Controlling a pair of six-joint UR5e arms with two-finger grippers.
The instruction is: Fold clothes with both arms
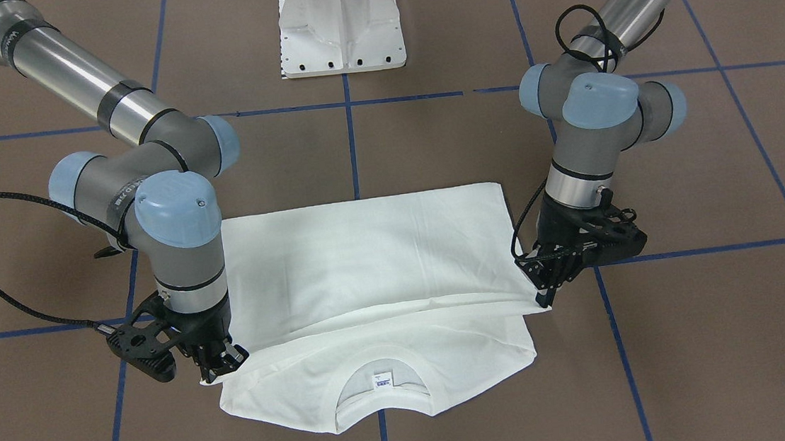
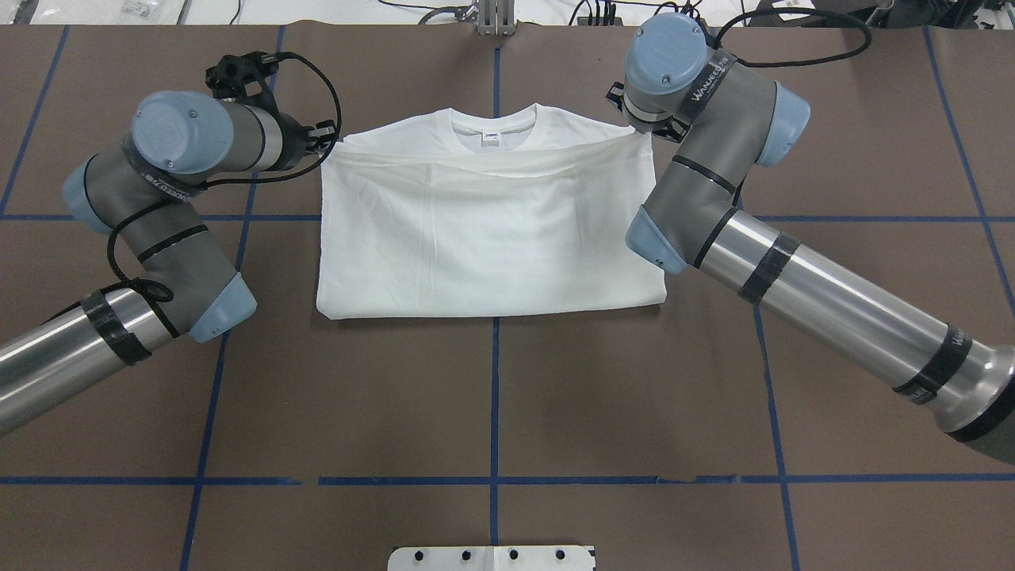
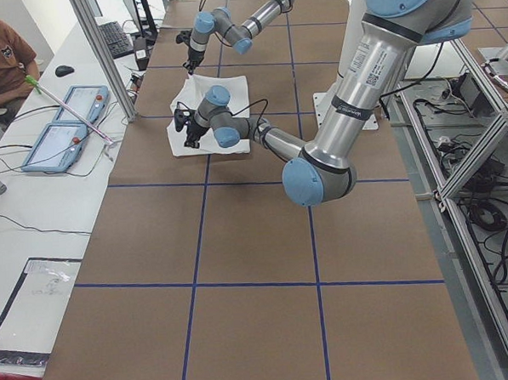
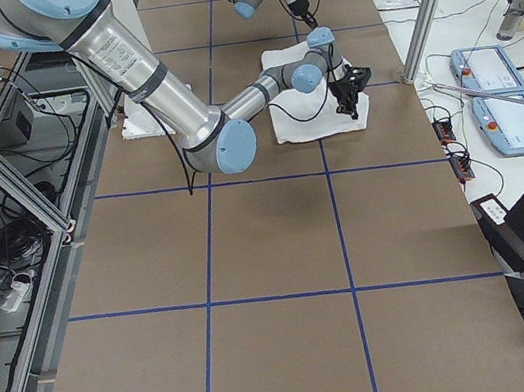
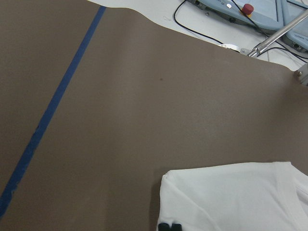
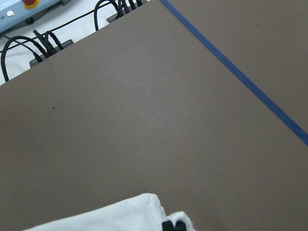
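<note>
The white T-shirt (image 1: 368, 265) lies flat on the brown table, its lower half folded up over the chest. The ribbed collar and neck label (image 1: 381, 379) still show beyond the folded edge. My left gripper (image 1: 546, 298) is shut on one corner of the folded layer, at the shirt's shoulder (image 2: 329, 144). My right gripper (image 1: 225, 367) is shut on the opposite corner. In the overhead view that gripper is hidden under its wrist joint (image 2: 662, 59). Both wrist views show closed black fingertips (image 5: 169, 226) (image 6: 173, 225) pinching white cloth. Printed text shows on my arms.
The white pedestal base (image 1: 340, 26) stands at the robot's side of the table (image 2: 492, 396), which is brown and crossed by blue tape lines. Control pendants (image 3: 63, 123) and a seated person (image 3: 0, 58) are past the far edge. Cables (image 6: 43, 41) lie there too.
</note>
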